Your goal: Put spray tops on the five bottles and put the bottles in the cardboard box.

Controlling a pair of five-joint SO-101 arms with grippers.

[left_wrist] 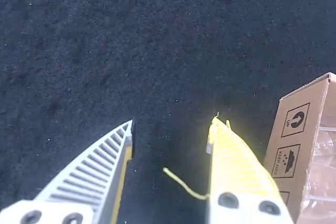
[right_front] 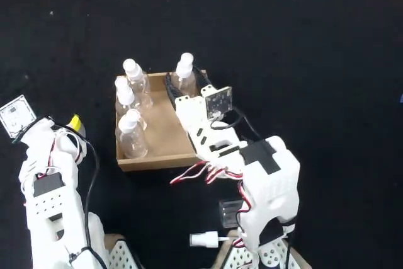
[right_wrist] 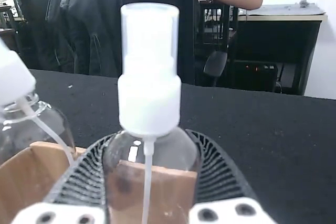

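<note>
The cardboard box [right_front: 165, 155] lies open at mid-table. Three capped clear bottles [right_front: 131, 135] stand along its left side. A fourth bottle [right_front: 185, 70] with a white spray top [right_wrist: 148, 77] stands upright at the box's back right corner. My right gripper [right_front: 186, 89] is shut on it, its black fingers [right_wrist: 210, 161] hugging the body [right_wrist: 157, 153]. Well left of the box, my left gripper [right_front: 66, 123] hangs open over bare cloth; the left wrist view shows nothing in the left gripper [left_wrist: 173, 124].
A loose white spray top [right_front: 204, 239] lies near the front edge between the arm bases. A clear object [right_front: 230, 212] sits partly hidden beside the right arm. The box wall [left_wrist: 302, 145] is to the right of the left gripper's yellow finger [left_wrist: 231, 171]. Black cloth surrounds the box.
</note>
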